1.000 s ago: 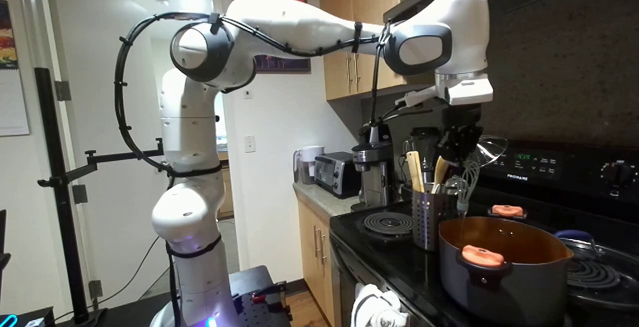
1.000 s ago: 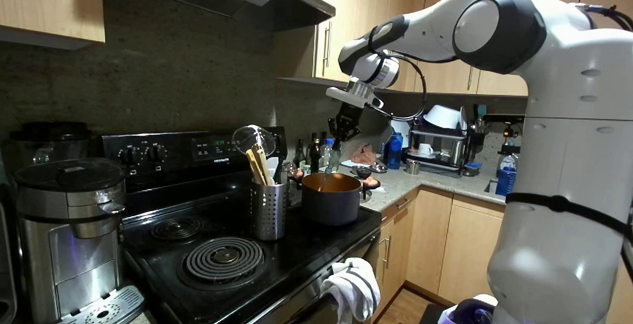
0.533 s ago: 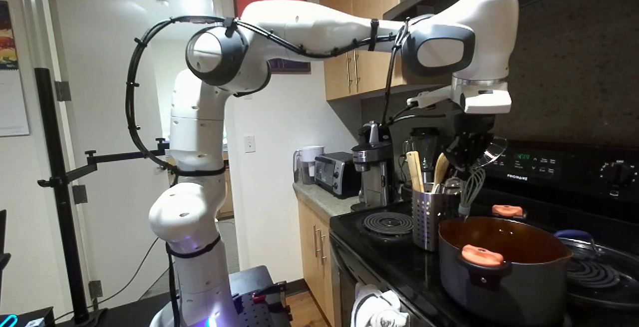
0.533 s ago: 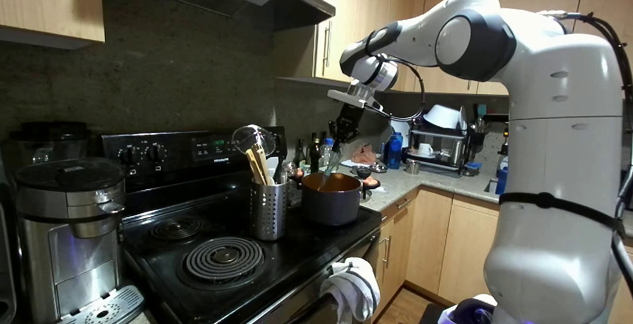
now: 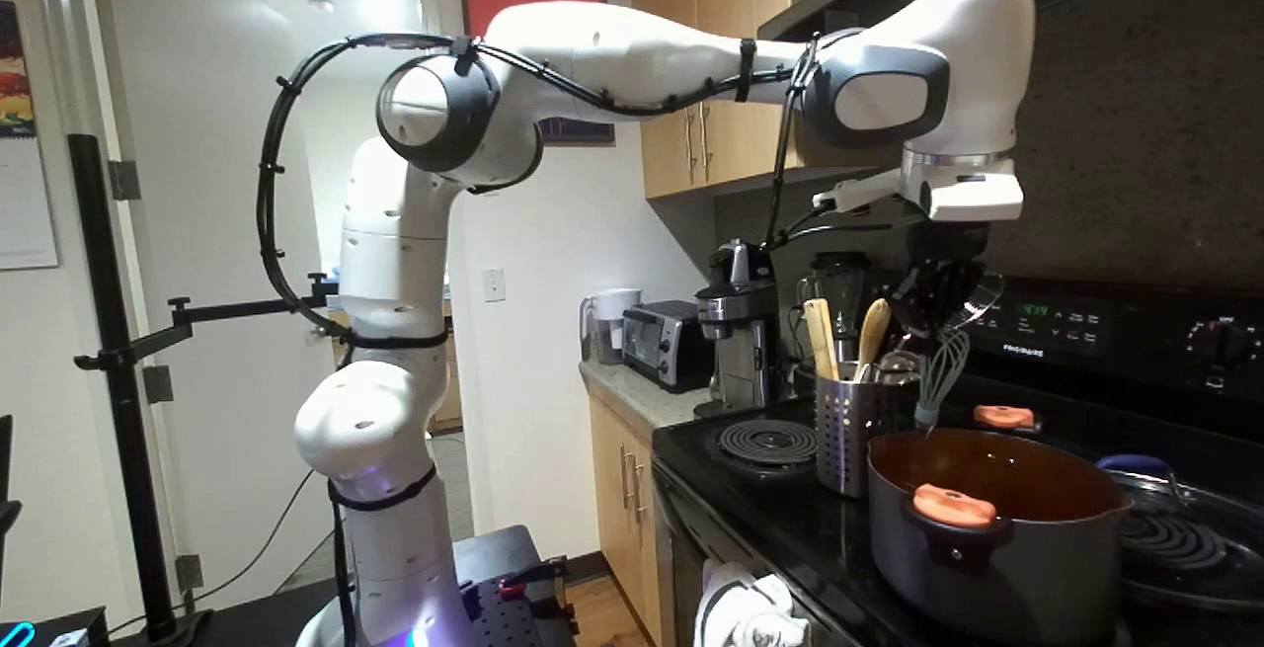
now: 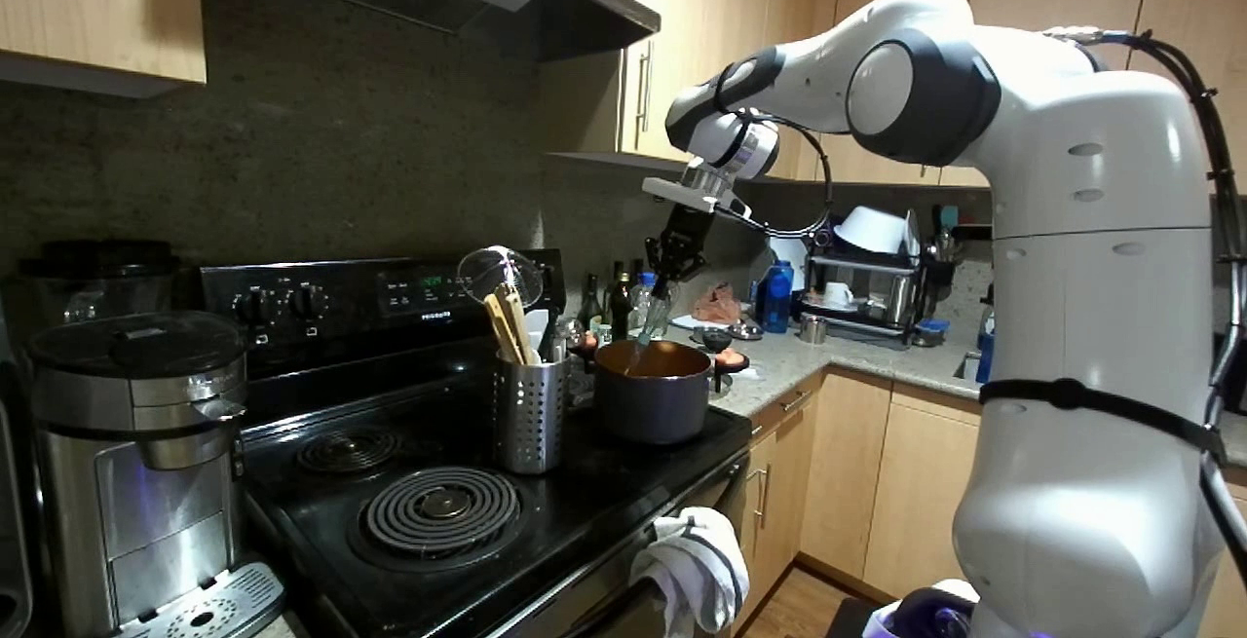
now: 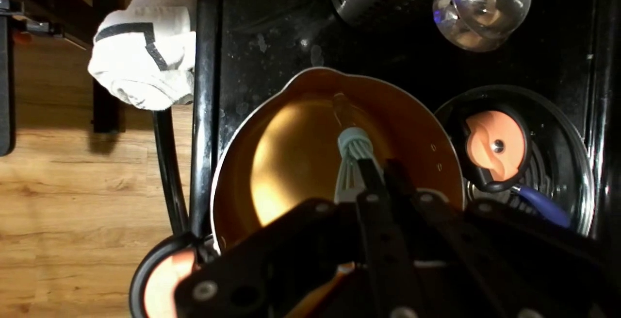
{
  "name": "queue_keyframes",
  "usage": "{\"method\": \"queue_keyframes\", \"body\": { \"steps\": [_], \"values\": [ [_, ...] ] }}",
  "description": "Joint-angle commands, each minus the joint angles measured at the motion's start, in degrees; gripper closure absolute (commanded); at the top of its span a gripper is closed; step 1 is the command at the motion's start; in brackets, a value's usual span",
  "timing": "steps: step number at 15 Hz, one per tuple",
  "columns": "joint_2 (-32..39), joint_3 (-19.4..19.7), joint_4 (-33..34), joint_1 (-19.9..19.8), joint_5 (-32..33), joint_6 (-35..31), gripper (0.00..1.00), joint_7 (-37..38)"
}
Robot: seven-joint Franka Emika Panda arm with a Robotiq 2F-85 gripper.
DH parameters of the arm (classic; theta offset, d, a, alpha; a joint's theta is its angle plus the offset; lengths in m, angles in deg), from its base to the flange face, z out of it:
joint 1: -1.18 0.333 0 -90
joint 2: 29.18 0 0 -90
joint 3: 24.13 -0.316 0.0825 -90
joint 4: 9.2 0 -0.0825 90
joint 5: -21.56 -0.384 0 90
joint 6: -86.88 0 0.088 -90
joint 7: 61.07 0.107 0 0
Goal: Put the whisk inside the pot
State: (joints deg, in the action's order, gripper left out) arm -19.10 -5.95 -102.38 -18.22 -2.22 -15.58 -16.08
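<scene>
While the white robot arm rises at the left of the frame in an exterior view, a water pitcher, a toaster oven and a coffee machine stand near the middle, upon the grey tabletop. Next to the right comes the black stove, on which a perforated steel utensil holder contains wooden utensils. Right of this holder, the wire whisk hangs with its wires up, its teal collar above the left part of the large pot, which occupies the lower right.

The wrist view has a white towel at the upper left. In its middle is the round orange mouth of the pot, and the whisk's handle points down into it. From the bottom extends the black hand; its two fingers are closed upon the whisk's wires. Whether the whisk touches the pot, I cannot tell. At the right, the pot's orange side handle overlaps a transparent lid with blue handle.
</scene>
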Motion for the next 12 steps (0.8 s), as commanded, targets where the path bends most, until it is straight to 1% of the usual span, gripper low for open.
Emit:
{"method": "queue_keyframes", "body": {
  "steps": [1, 8, 12],
  "values": [
    [2.00, -0.05, 2.17, -0.25, -0.66, 1.71, 0.98, 0.95],
    [9.39, -0.05, 9.05, -2.01, -2.38, 3.80, 0.98, 4.35],
    [13.46, -0.57, 14.16, -3.76, -4.25, 5.64, 0.98, 6.27]
  ]
}}
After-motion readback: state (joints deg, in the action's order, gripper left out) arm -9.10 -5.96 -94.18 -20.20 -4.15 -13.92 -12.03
